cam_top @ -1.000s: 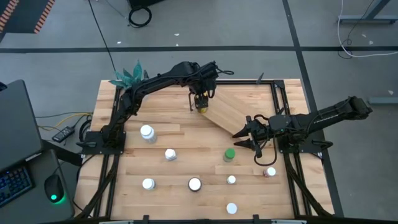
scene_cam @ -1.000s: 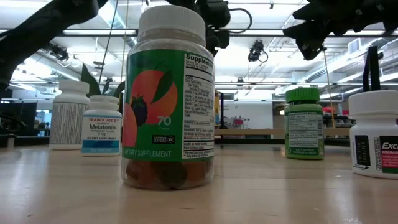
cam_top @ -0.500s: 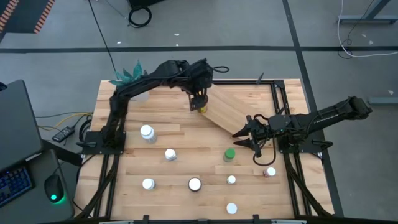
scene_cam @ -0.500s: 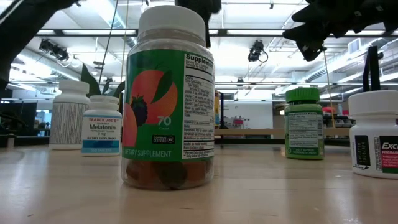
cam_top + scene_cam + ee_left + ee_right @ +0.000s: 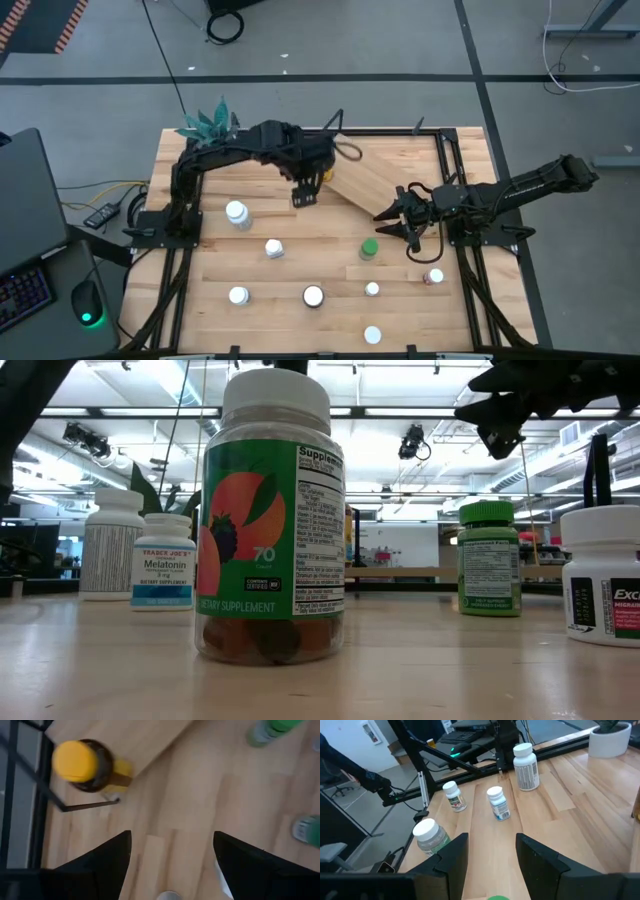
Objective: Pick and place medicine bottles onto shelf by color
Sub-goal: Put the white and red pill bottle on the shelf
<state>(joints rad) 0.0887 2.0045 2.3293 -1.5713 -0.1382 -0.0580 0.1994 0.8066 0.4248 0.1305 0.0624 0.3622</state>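
The amber bottle with a yellow cap (image 5: 82, 765) stands upright on the left end of the shelf board (image 5: 385, 172); it also shows in the high view (image 5: 325, 173). My left gripper (image 5: 305, 192) is open and empty, just near-left of that bottle, over bare tabletop (image 5: 170, 865). My right gripper (image 5: 392, 222) is open and empty at the shelf's near right end, above the green-capped bottle (image 5: 369, 248). Several white-capped bottles, such as one at the left (image 5: 236, 213), and a pinkish one (image 5: 434, 276) stand on the tabletop.
A white pot with a green plant (image 5: 208, 124) stands at the far left corner. In the low view a large gummy bottle (image 5: 272, 520) stands closest to the camera. The black wire frame (image 5: 80, 806) runs beside the amber bottle. A monitor and a mouse sit off the table's left.
My left gripper has drawn back from the amber bottle, moving toward the table's near and left edges. The bottle has stayed standing on the shelf's left end.
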